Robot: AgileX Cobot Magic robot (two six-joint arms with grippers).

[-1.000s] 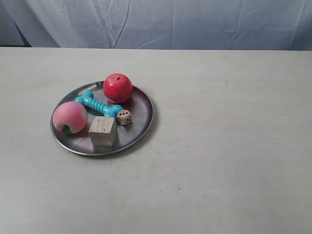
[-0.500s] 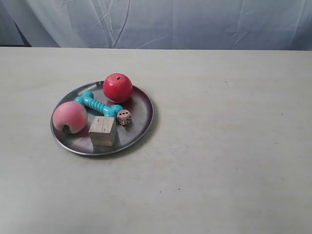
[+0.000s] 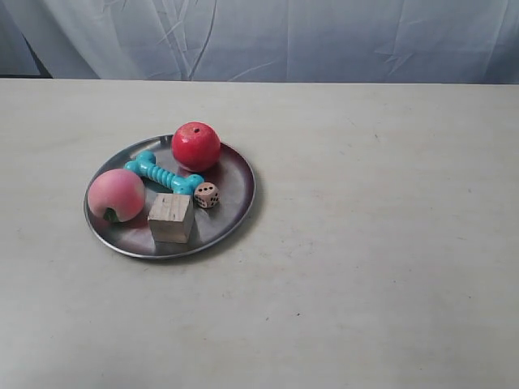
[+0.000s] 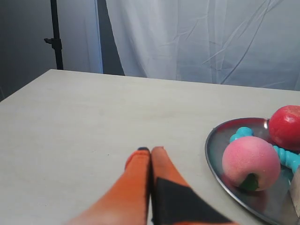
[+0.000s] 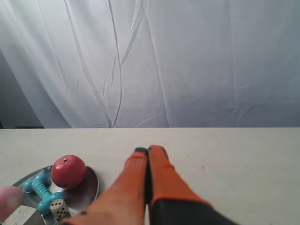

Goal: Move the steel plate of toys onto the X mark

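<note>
The steel plate (image 3: 237,185) lies on the table at the exterior view's left. It holds a red ball (image 3: 195,146), a pink peach (image 3: 116,194), a teal bone (image 3: 162,173), a wooden cube (image 3: 171,217) and a spotted die (image 3: 206,194). A tiny dark speck (image 3: 298,314) on the table may be the X mark; its shape is too small to tell. Neither arm shows in the exterior view. My left gripper (image 4: 151,150) is shut and empty over bare table beside the plate's rim (image 4: 212,154). My right gripper (image 5: 147,151) is also shut and empty, off to the side of the plate (image 5: 92,182).
A pale table top (image 3: 389,227) runs to a white curtain (image 3: 324,36) along its far edge. A dark stand (image 4: 55,37) rises beyond the table's corner in the left wrist view.
</note>
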